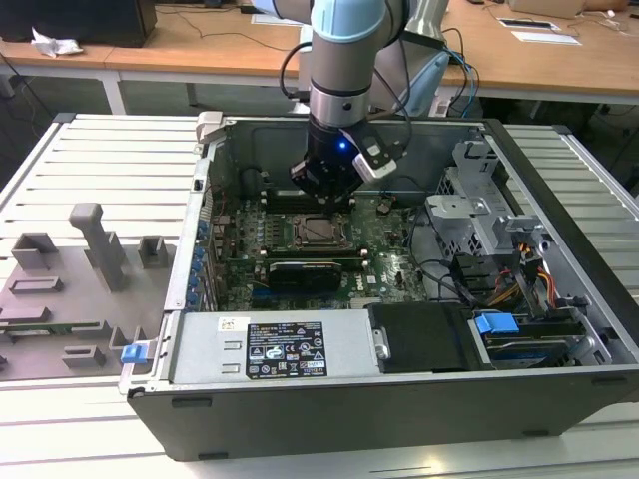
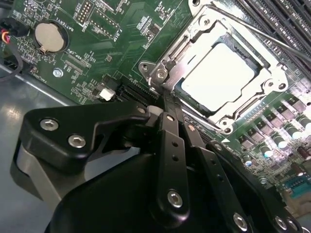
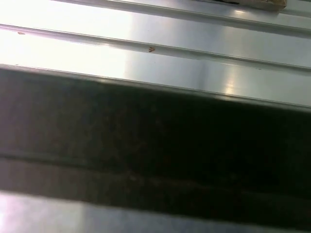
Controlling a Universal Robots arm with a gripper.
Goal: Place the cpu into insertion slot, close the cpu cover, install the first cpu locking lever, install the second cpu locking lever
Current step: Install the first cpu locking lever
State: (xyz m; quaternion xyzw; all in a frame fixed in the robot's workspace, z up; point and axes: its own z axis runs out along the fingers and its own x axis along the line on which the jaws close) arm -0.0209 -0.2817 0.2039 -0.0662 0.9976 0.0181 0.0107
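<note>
Just beyond the claw's fingertips sits the cpu [image 2: 218, 77], its pale metal top lying flat inside the insertion slot [image 2: 272, 85], and the cpu cover [image 2: 167, 60] is already down around it, its square window framing the chip. So the placing looks done, the cover looks closed, and we're into the lever work, by my reading. The claw [image 2: 167, 99] is pinched together, fingers nearly touching, with its tips right at the cover's near corner where a thin metal lever rod [image 2: 252, 31] runs along the far side of the frame; whether anything is actually nipped between those tips, I can't tell. From the exterior view the claw [image 1: 327, 190] hangs low inside the open computer case [image 1: 399, 399], right over the green circuit board [image 1: 389, 254], just behind the socket. The next move, I'd judge, calls for a steady sideways push and press to hook a lever under its catch without scraping the board.
</note>
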